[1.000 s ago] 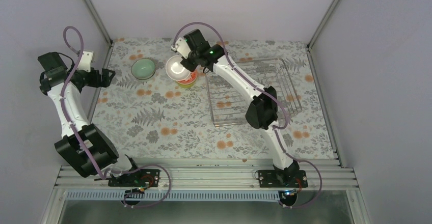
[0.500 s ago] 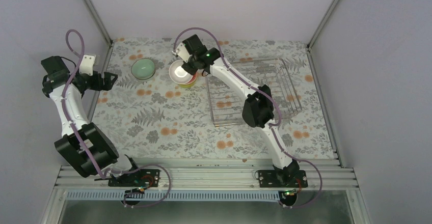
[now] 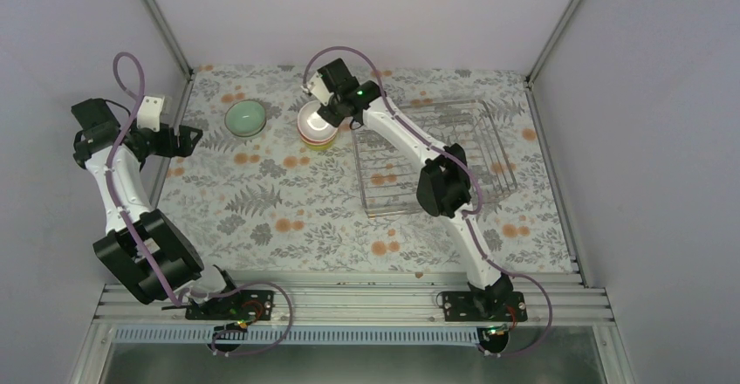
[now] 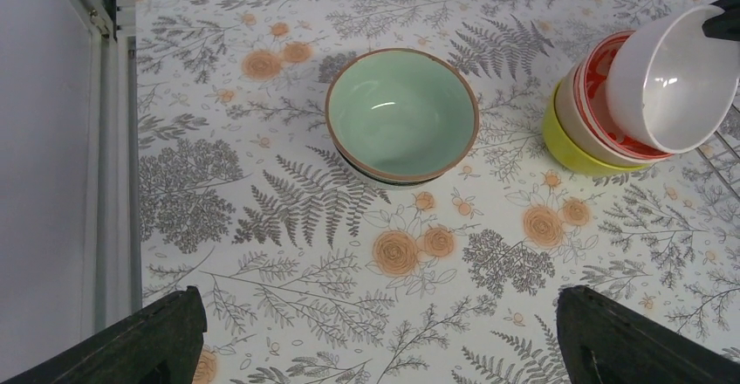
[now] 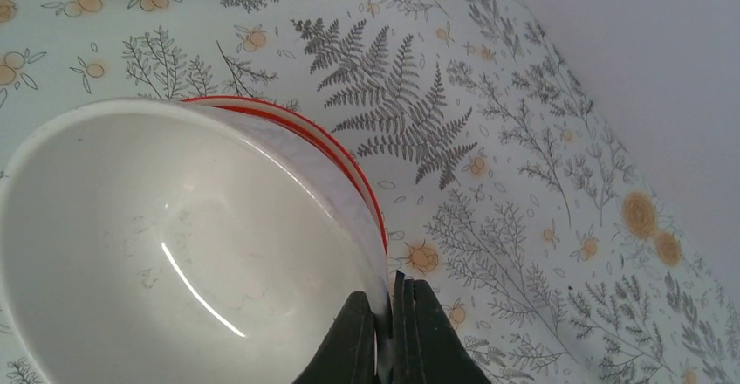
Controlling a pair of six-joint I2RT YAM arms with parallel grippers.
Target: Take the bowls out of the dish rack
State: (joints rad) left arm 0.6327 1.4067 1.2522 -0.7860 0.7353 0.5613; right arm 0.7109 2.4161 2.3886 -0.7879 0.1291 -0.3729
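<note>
1. Surface (image 3: 288, 209): rack (image 3: 489, 153) on right side.
2. Just left of rack: red bowl (image 4: 602, 105) in yellow bowl (image 4: 563, 144). Mint bowl (image 4: 401, 109) sits apart.
3. White bowl (image 4: 672, 78) tilted, partly in red bowl.
4. R fingers (image 5: 403, 323) pinch its rack-side rim. L fingers (image 3: 183, 137) spread wide, holding nothing, well apart.
5. Next, prob: level, drop straight down.

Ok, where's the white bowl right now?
Top view, far centre: the white bowl is held tilted by the right tool over the red-patterned bowl stacked in the yellow-green bowl, between the mint bowl and the dish rack.
</note>
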